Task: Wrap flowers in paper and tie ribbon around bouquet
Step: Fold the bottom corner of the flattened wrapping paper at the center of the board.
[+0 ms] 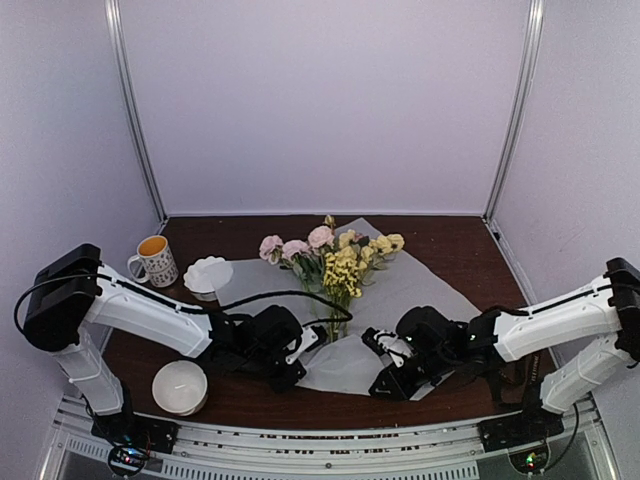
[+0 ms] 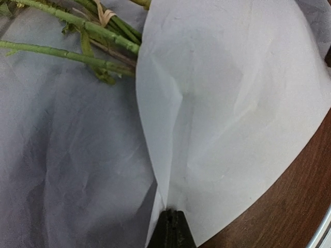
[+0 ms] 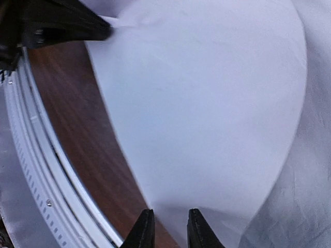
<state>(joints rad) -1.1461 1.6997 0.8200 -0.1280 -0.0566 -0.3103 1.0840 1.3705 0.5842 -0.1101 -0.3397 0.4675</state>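
Paper (image 2: 232,103) lies spread on the counter (image 3: 77,119) under the flowers (image 1: 335,255), its near corner folded up over the stems (image 2: 77,23). The left pincer (image 2: 172,213) is clamped on that fold's edge; the right pincer (image 3: 168,217) hangs beside the fold, its jaws apart.

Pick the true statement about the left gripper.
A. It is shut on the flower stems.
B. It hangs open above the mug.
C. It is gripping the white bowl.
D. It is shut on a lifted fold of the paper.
D: in the left wrist view the left gripper has its fingertips pressed together on a raised fold of the paper, clear of the stems of the flowers.
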